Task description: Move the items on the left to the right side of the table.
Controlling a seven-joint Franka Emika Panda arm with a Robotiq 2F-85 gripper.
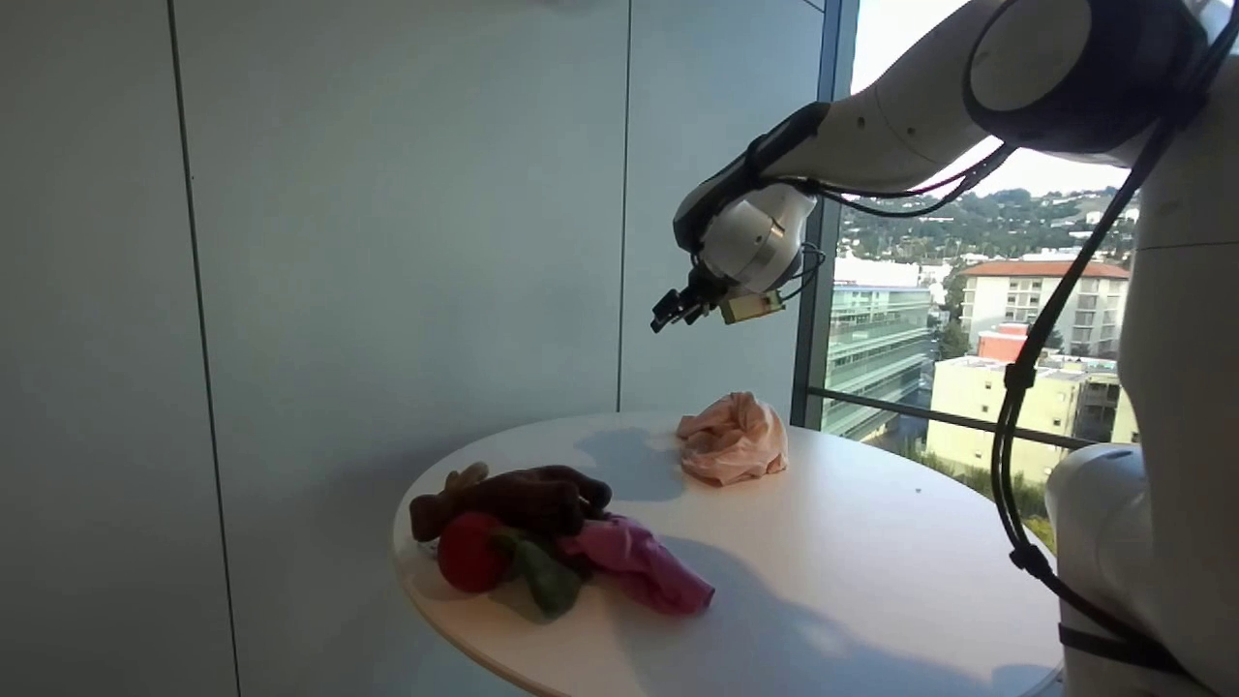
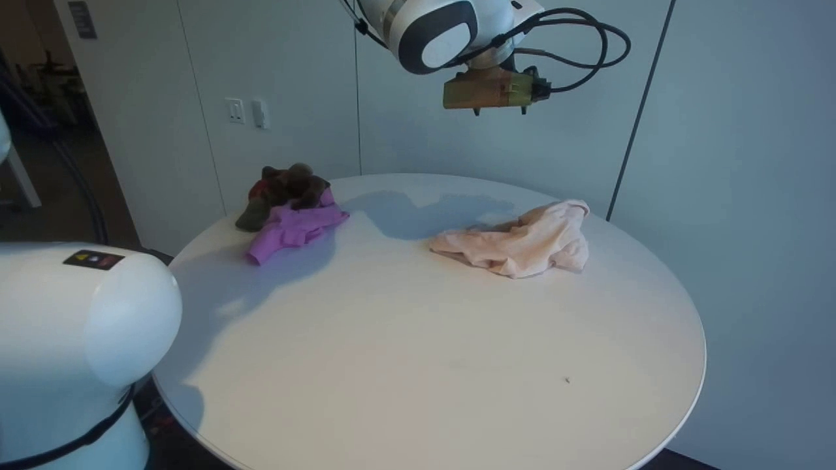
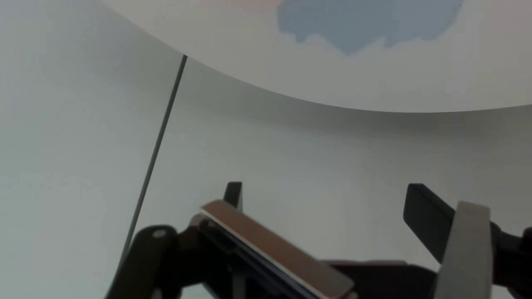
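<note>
A pile lies on the round white table point(image 1: 871, 542): a dark brown plush-like item point(image 1: 523, 501), a red round item point(image 1: 471, 555), a green item point(image 1: 544, 578) and a pink-purple cloth point(image 1: 647, 566). In an exterior view the brown item point(image 2: 297, 185) and purple cloth point(image 2: 294, 228) are at the table's far left. A crumpled peach cloth point(image 1: 736, 440) lies apart from the pile and also shows in an exterior view point(image 2: 529, 241). My gripper point(image 1: 673, 315) is high above the table, apart from everything. In the wrist view the gripper point(image 3: 325, 191) is open with nothing between its fingers.
A pale panelled wall point(image 1: 407, 213) stands close behind the table's far edge. A large window point(image 1: 900, 319) is beside the table. The robot's white base point(image 2: 78, 313) stands at the table's edge. The wrist view shows the table's rim point(image 3: 291, 93) and the wall.
</note>
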